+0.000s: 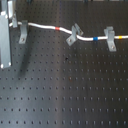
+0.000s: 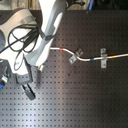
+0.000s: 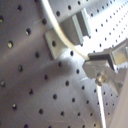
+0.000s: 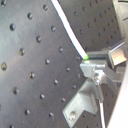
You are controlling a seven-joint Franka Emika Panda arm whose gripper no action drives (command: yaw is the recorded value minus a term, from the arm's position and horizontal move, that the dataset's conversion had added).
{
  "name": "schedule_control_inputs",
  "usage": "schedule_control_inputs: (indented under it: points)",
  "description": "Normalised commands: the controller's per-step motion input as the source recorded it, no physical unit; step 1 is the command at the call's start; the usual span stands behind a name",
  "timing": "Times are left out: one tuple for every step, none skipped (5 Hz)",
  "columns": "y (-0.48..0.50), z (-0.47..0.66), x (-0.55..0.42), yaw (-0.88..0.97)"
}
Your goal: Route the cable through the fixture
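The cable [image 1: 47, 26], a thin white cord with red, blue and yellow bands, runs along the far side of the black board in the first exterior view. It lies across the three grey clips of the fixture: left [image 1: 23, 34], middle [image 1: 73, 36] and right [image 1: 110, 40]. In the second exterior view the cable [image 2: 90, 59] comes out from behind the arm, which hides the left clip. In the second wrist view the cable [image 4: 70, 32] runs straight into my gripper [image 4: 95, 65], which looks shut on it, close beside a clip [image 4: 82, 102]. The first wrist view shows the gripper [image 3: 102, 67] next to a clip [image 3: 65, 32] with the cord in it.
The perforated black board [image 1: 65, 90] fills both exterior views. The white arm [image 2: 47, 25] with its black hoses [image 2: 20, 37] covers the second exterior view's upper left. A grey part of the arm [image 1: 5, 40] stands at the first exterior view's left edge.
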Motion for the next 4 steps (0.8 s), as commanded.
schedule_control_inputs:
  points:
    - [-0.001,-0.32,0.139,0.18]
    - [-0.001,-0.25,-0.002,0.51]
    - [0.119,-0.23,-0.022,0.65]
    - [0.075,-0.23,-0.014,0.75]
